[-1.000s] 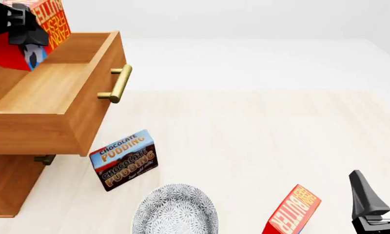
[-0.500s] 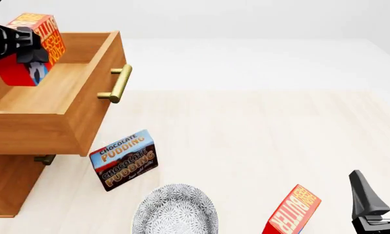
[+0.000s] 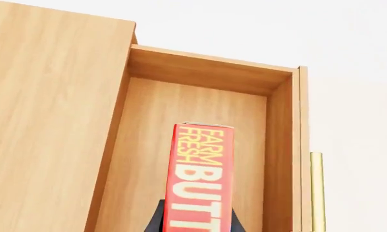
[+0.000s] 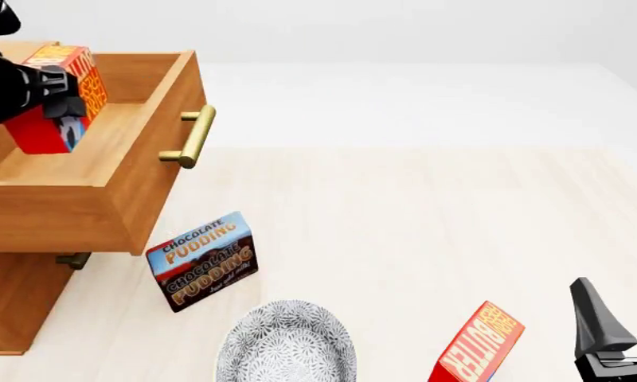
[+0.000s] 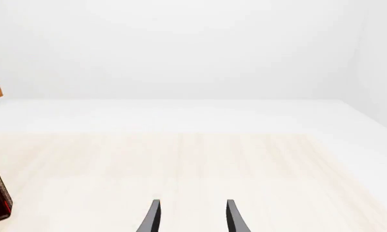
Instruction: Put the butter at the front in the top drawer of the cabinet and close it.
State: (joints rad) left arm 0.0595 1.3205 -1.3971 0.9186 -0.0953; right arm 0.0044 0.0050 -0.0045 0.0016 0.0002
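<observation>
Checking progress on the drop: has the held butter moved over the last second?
Yes. In the front view the butter, gripped by the left gripper, has sunk lower into the top drawer, judged against its brass handle.

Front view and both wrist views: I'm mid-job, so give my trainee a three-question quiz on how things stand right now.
1. True or false: the top drawer is open.
2. What does the left end effector hold? A) the pudding box B) a butter carton C) the bowl
3. Fill in: the right end effector is ____, holding nothing.

Key: 1 true. 2 B, over the open drawer. 3 open; the other butter carton stands on the table beside it.
</observation>
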